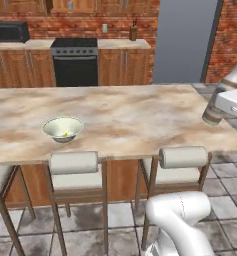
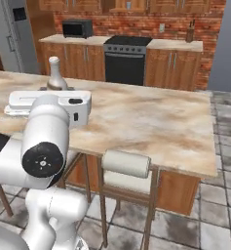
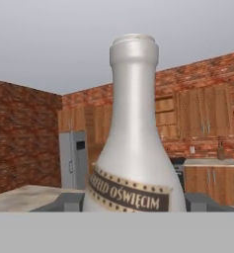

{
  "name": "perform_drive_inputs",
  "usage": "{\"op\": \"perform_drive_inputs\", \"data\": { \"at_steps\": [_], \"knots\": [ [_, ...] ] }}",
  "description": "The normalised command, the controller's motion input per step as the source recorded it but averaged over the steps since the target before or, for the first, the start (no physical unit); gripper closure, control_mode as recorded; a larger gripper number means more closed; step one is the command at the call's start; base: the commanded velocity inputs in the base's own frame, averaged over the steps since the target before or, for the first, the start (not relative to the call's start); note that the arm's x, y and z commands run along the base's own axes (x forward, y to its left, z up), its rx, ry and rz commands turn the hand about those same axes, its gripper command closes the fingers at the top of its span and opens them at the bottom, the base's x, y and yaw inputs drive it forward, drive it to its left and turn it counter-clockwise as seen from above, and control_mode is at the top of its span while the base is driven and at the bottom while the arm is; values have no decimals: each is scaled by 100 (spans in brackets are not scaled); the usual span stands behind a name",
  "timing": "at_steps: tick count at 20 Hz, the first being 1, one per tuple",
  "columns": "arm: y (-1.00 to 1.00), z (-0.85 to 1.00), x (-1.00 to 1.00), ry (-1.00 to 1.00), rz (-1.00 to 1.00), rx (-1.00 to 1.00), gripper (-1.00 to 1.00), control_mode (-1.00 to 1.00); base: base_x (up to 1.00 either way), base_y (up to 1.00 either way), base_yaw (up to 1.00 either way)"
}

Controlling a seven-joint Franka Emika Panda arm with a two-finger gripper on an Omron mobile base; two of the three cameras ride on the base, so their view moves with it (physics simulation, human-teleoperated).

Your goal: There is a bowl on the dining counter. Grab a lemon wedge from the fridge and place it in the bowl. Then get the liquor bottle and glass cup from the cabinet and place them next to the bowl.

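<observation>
My claw (image 3: 133, 200) pinches the liquor bottle (image 1: 225, 92) upright over the surface's (image 1: 140, 115) right edge, well apart from the bowl (image 1: 63, 128); early release risks toppling it off.

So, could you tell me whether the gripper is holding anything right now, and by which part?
Yes: the gripper holds the liquor bottle upright, its fingers closed on the body at label height, below the neck.
</observation>
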Motion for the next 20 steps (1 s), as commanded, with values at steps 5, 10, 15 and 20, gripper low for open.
{"op": "perform_drive_inputs", "data": {
  "at_steps": [5,10,15,20],
  "knots": [
    [0,0,0,0,0,0,100,100,65,96,-43],
    [0,0,0,0,0,0,100,100,60,83,-31],
    [0,0,0,0,0,0,100,100,58,60,-6],
    [0,0,0,0,0,0,100,100,59,28,8]
  ]
}}
